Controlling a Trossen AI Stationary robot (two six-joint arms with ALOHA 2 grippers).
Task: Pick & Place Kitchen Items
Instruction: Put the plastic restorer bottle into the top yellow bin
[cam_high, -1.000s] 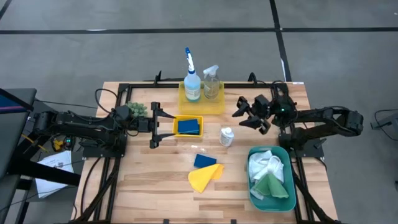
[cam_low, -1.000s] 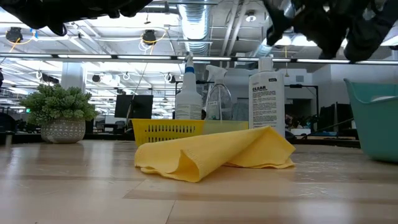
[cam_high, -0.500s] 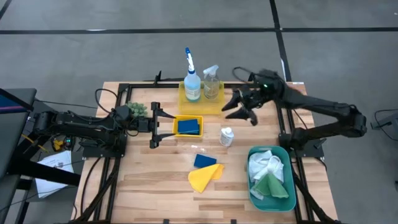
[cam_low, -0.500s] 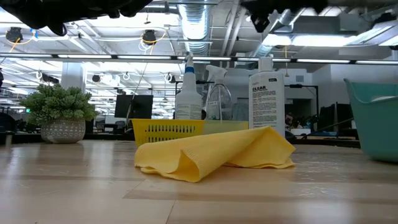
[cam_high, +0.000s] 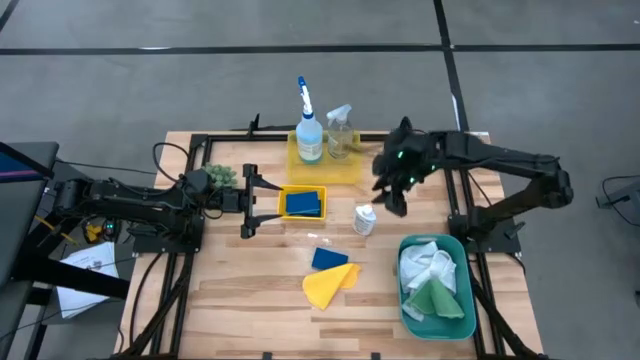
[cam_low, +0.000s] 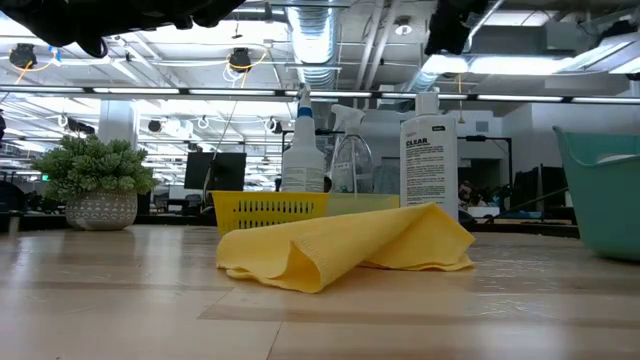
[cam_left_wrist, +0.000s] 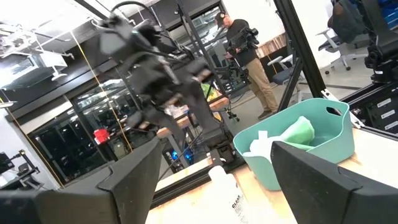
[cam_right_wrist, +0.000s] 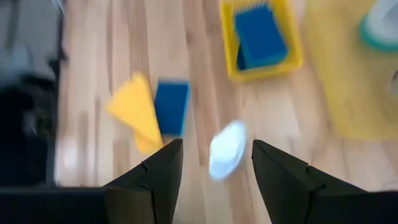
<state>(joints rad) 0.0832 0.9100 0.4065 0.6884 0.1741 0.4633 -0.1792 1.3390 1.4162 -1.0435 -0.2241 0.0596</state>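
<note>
The small white bottle (cam_high: 365, 218) stands upright on the table's middle; it also shows in the right wrist view (cam_right_wrist: 227, 149) and the low view (cam_low: 428, 160). My right gripper (cam_high: 390, 190) hangs open above it, a little to its far right, pointing down, its fingers (cam_right_wrist: 158, 180) apart. My left gripper (cam_high: 248, 200) is open and empty, level, beside the small yellow tray (cam_high: 284, 190) that holds a blue sponge (cam_high: 303, 203). A second blue sponge (cam_high: 328, 258) and the yellow cloth (cam_high: 328, 285) lie on the table near the front. Two spray bottles (cam_high: 308, 135) stand in the far yellow tray (cam_high: 340, 170).
The teal bin (cam_high: 455, 325) at the front right holds the white cloth (cam_high: 428, 265) and the green cloth (cam_high: 438, 298). A small green plant (cam_high: 220, 177) stands by my left arm. Black frame rails run along the table's edges. A person stands in the room beyond (cam_left_wrist: 245, 46).
My right gripper has gone from the right side toward the table's left and far side, then come back a little toward the near edge, and now tips down over the small white bottle. Nothing on the table has moved.
</note>
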